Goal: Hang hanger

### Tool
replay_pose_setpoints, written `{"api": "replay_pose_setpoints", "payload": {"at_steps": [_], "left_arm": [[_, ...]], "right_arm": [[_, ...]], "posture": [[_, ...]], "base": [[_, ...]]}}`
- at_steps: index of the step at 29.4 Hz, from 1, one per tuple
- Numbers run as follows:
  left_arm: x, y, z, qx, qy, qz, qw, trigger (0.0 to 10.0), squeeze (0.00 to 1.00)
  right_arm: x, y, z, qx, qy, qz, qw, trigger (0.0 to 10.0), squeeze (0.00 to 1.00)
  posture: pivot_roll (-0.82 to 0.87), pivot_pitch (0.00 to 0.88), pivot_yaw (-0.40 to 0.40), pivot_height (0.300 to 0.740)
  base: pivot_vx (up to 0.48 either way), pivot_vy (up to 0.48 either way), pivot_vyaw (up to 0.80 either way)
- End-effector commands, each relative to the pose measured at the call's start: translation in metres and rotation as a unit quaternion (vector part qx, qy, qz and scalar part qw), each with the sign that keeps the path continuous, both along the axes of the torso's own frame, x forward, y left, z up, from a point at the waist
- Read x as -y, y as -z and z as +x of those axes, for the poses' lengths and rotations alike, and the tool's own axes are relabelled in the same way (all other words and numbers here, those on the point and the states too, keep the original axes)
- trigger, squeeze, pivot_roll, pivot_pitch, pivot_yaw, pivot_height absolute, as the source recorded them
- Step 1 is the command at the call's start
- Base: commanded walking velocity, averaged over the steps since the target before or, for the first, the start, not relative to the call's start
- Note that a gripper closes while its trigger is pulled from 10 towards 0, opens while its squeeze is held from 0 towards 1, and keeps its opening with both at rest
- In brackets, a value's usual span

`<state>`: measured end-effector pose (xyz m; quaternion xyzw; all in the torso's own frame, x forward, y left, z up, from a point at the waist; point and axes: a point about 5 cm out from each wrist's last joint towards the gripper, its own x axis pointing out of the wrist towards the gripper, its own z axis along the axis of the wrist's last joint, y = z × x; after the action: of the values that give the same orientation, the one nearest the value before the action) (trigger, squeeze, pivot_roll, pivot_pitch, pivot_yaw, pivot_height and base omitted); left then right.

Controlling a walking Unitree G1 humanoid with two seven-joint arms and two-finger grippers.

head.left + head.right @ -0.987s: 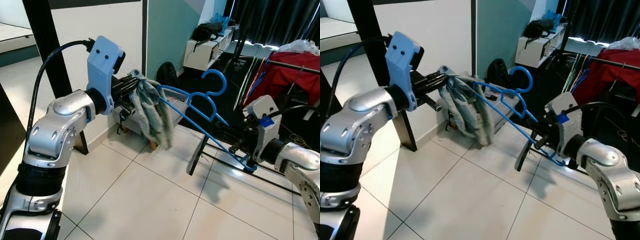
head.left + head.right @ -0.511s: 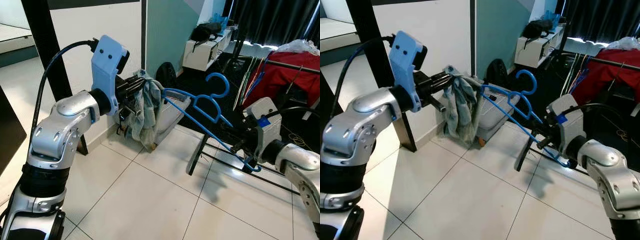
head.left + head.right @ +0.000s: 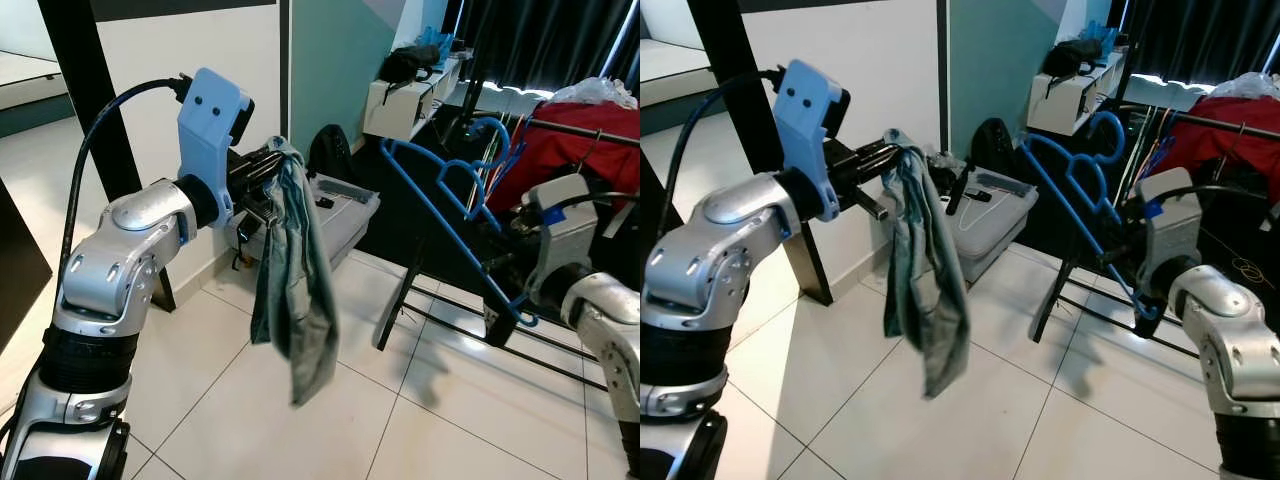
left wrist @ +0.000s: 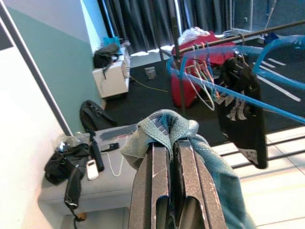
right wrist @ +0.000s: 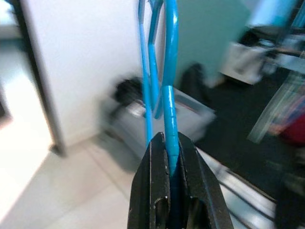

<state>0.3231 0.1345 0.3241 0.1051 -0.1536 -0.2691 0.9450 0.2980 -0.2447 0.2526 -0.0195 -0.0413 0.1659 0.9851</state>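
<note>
My left gripper (image 3: 264, 166) is shut on the top of a grey-green garment (image 3: 292, 290), which hangs straight down over the tiled floor. In the left wrist view the fingers (image 4: 155, 191) pinch the folded cloth (image 4: 167, 131). My right gripper (image 3: 508, 306) is shut on the lower corner of a blue plastic hanger (image 3: 440, 195). The hanger stands steeply tilted, its hook (image 3: 496, 130) up near the dark clothes rail (image 3: 585, 128). In the right wrist view the blue bar (image 5: 169, 119) runs up from between the shut fingers. Hanger and garment are apart.
A red garment (image 3: 565, 160) and several hangers hang on the rail at right. The rack's floor bars (image 3: 470, 325) cross below my right arm. A grey case (image 3: 345, 205) and a black bag (image 3: 325, 150) sit by the wall. A black post (image 3: 85, 110) stands at left.
The hanger has come out of the garment and swung right and upright toward the rail with my right gripper. The garment, earlier draped on it, now hangs loose from my left gripper.
</note>
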Motion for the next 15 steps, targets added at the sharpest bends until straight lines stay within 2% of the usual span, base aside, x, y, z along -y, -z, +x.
{"api": "replay_pose_setpoints", "payload": {"at_steps": [1,2,4,5,8,10,11,12,13,15], "left_arm": [[0.0,-0.005,0.0,0.012,-0.004,-0.001,1.0,10.0,0.0],[0.001,-0.005,0.0,0.014,-0.004,-0.001,1.0,10.0,0.0],[-0.001,-0.008,0.002,0.024,-0.014,0.006,1.0,10.0,0.0],[-0.002,-0.009,0.002,0.029,-0.019,0.01,0.999,10.0,0.0],[-0.01,-0.014,0.006,0.042,-0.042,0.015,0.998,10.0,0.0],[-0.019,-0.021,0.009,0.055,-0.063,0.016,0.996,10.0,0.0],[-0.019,-0.021,0.009,0.055,-0.063,0.016,0.996,10.0,0.0],[-0.021,-0.024,0.01,0.062,-0.07,0.014,0.996,10.0,0.0],[-0.021,-0.024,0.01,0.062,-0.07,0.014,0.996,10.0,0.0],[-0.024,-0.03,0.011,0.074,-0.074,0.009,0.994,10.0,0.0]], "right_arm": [[-0.005,-0.005,-0.006,0.007,-0.043,0.025,0.999,10.0,0.0],[-0.01,-0.006,-0.01,0.009,-0.081,0.04,0.996,10.0,0.0],[-0.014,-0.01,-0.031,0.015,-0.184,0.053,0.981,10.0,0.0],[-0.014,-0.011,-0.037,0.015,-0.212,0.058,0.975,10.0,0.0],[-0.005,-0.012,-0.051,0.014,-0.246,0.071,0.967,10.0,0.0],[-0.002,-0.01,-0.068,-0.005,-0.284,0.057,0.957,10.0,0.0],[-0.002,-0.01,-0.068,-0.005,-0.284,0.057,0.957,10.0,0.0],[0.0,-0.004,-0.075,-0.027,-0.294,0.042,0.955,10.0,0.0],[0.0,-0.004,-0.075,-0.027,-0.294,0.042,0.955,10.0,0.0],[0.003,0.006,-0.082,-0.068,-0.291,0.018,0.954,10.0,0.0]], "posture": [[-0.04,0.0,-0.02,0.74],[-0.04,0.0,-0.02,0.74],[-0.04,0.0,-0.02,0.74],[-0.04,0.0,-0.02,0.74],[-0.05,0.0,-0.019,0.74],[-0.05,0.0,-0.014,0.74],[-0.05,0.0,-0.014,0.74],[-0.05,0.0,-0.012,0.74],[-0.05,0.0,-0.012,0.74],[-0.05,0.0,-0.009,0.74]], "base": [[0.0,0.0,0.0],[0.0,0.0,0.0],[0.0,0.0,0.0],[0.0,0.0,0.0],[0.0,0.0,0.0],[0.0,0.0,0.0],[0.0,0.0,0.0],[0.0,0.0,0.0],[0.0,0.0,0.0],[0.0,0.0,0.0]]}}
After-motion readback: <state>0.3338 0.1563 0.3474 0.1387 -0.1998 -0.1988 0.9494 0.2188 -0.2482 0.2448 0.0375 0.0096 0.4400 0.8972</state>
